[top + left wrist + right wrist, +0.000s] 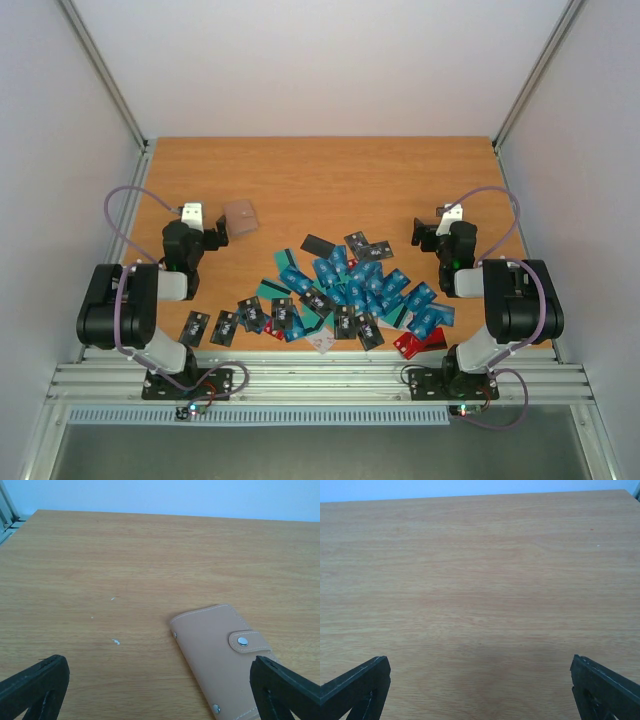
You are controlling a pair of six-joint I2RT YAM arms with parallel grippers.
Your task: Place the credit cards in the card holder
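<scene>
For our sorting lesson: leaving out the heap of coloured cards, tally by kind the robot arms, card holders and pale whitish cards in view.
Robot arms: 2
Card holder: 1
Pale whitish card: 1
Total: 4

Bright, even, diffuse light fills every view, and the wooden table (480,580) looks matte. A faint, soft-edged shadow lies between the right arm's jaws, with sharp grain ahead of them. Just ahead of the left arm's jaws, the card holder (215,645) casts barely any shadow, and its snap (242,641) glints.
</scene>
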